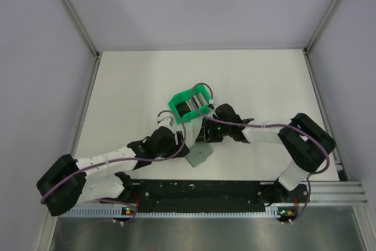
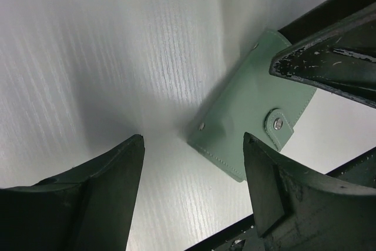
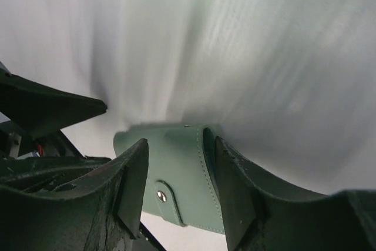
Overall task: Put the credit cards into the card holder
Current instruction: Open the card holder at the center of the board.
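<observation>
The right gripper [image 3: 181, 142] is hovering with its fingers parted and nothing pinched between them. The card holder [image 3: 182, 174] is lying flat directly under its tips and is wider than the gap. Whether the tips are touching the cover cannot be told.

The left gripper [image 2: 192, 142] is standing spread wide and empty. The holder's near corner is showing just ahead of it, towards its right finger, and the other gripper is reaching in over the holder's far side.

The holder is looking folded shut, its snap tab [image 2: 277, 124] lying over the cover and facing the left gripper. It is probably light, thin and soft-skinned, so it is likely to flex and not lift as a plate. On the smooth table [image 2: 117, 57] beneath both grippers it is likely to slide when pushed.

A sensible hold would be one gripper pinning the cover from above while the other is pinching the tab or the free edge to peel it open. A flat wallet offers no grip across its faces.

Beyond both grippers, what appear to be the credit cards [image 1: 191, 107] are standing in a green bin [image 1: 176, 103]. They are probably stiff, thin and slick, best pinched by an upper edge.
</observation>
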You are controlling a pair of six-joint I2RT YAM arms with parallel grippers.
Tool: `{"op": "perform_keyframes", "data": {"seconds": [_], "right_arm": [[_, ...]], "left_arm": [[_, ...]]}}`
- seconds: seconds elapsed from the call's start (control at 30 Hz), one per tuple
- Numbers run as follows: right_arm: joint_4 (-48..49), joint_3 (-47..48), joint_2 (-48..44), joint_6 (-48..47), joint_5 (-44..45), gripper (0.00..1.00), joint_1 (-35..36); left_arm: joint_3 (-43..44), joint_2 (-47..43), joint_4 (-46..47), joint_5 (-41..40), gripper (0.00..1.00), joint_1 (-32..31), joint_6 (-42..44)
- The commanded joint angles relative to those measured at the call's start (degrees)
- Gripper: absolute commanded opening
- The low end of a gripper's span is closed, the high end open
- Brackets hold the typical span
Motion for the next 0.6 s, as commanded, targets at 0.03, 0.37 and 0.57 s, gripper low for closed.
{"op": "perform_keyframes", "data": {"seconds": [0.03, 0.37, 0.57], "right_arm": [[1.4, 7.3, 5.4, -4.4, -6.9, 0.49, -0.2], [-10.1, 2.0, -12.7, -10.7, 8.5, 0.54, -0.8], [-2.6, -6.3, -18.1, -7.5, -1.2, 0.5, -0.8]], "left_arm": [[-1.7, -2.8, -1.6, -2.7, 0.73, 0.1, 0.0], [1.0, -1.1, 6.0, 8.3, 0.74, 0.1, 11.7], [5.5, 6.0, 4.6, 12.2, 0.74, 0.1, 16.4]]}}
